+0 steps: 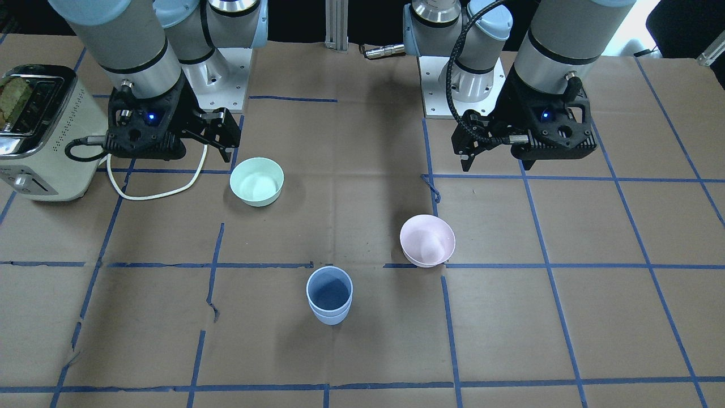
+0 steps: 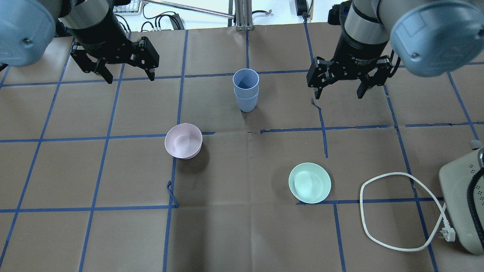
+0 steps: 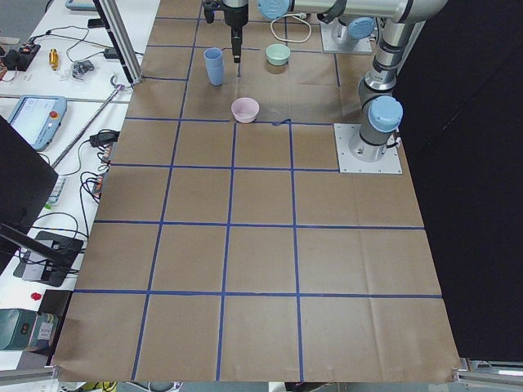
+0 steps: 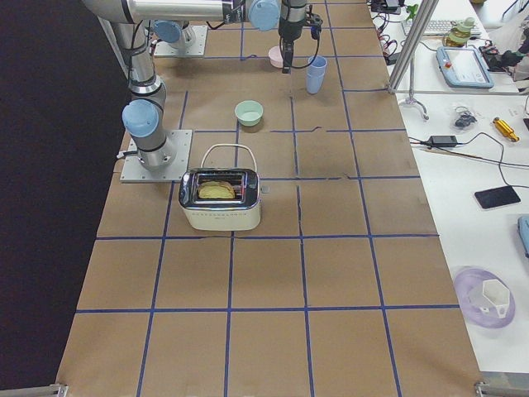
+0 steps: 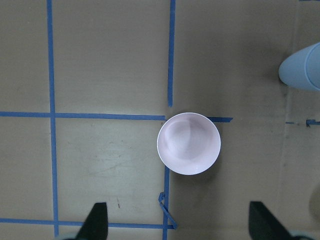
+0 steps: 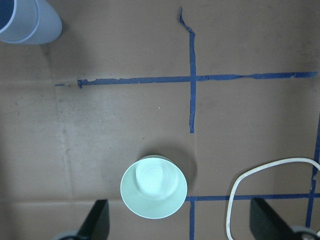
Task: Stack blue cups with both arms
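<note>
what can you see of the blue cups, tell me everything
The blue cups are two pale grey-blue tapered tumblers, smooth and plastic-looking, without handles, darker blue inside. One is nested in the other, with the upper rim a little above the lower one. The stack stands upright, mouth up, on the brown table, on the far side from the robot, near the middle. Nothing else touches it: the left gripper and right gripper hang open on either side, apart from it.

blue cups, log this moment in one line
blue cups: nested, upright on table | left fingers: open, empty, off cups | right fingers: open, empty, off cups | pink bowl, green bowl: separate, empty
</note>
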Controlling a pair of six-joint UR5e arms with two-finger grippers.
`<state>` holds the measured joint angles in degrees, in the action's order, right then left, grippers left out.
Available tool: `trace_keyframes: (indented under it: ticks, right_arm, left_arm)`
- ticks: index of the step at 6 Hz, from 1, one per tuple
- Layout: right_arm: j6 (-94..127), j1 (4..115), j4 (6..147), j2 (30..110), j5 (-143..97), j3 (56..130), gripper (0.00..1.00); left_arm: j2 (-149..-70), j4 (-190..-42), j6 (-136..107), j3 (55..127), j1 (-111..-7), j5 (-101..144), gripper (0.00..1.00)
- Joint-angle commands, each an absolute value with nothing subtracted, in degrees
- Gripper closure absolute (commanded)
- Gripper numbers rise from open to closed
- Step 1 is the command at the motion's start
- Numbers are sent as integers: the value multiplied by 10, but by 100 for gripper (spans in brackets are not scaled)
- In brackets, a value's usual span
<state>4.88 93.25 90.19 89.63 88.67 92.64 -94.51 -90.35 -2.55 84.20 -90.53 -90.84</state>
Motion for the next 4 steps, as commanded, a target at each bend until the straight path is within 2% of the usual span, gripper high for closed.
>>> trace_keyframes:
  ticks: [1,4]
  right_arm:
    - [44,926,909,910,889,933,0]
    - [40,906,925,909,895,937,0]
  left_arm:
    - [-946,-904,-26,842,-905,-908,2]
    - [-945,-904,-26,842,-906,-908,1]
